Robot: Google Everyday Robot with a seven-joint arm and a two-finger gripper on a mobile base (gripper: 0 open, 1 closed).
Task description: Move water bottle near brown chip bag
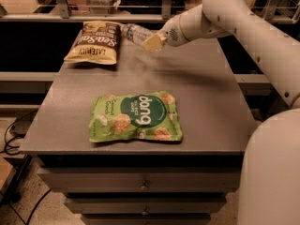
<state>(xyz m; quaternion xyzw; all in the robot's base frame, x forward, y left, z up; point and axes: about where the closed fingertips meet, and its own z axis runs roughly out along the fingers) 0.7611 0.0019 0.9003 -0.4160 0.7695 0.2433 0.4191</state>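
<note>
Nearest, along the bottom edge, drawers [140,179] with small knobs sit under a grey surface [211,93]. At lower right the robot's rounded white body [274,172] fills the corner and hides that end of the drawers. On the floor at far left lie dark cables [11,139].

On the near half of the surface a green bag [136,117] with white "dang" lettering lies flat, a little left of centre. It is well apart from everything farther back, and bare grey surface stretches beyond it.

At the far left corner the brown bag [93,42] lies flat, dark brown at its far end and tan-yellow at its near end, with large white "Sea Salt" lettering.

Just to its right is the bottle [136,32], clear and crinkled, tipped almost level. Its far end points left toward the bag's far right corner. Whether it touches the bag cannot be told. It is off the surface, and a soft shadow lies below it.

The gripper [153,41] is at the bottle's right end, over the far middle of the surface, its tan jaws opening around the bottle. The white arm [243,27] reaches in from the upper right, bending above the far right corner.

Behind the surface runs a metal rail [37,18], with dark, blurred shapes beyond it.
</note>
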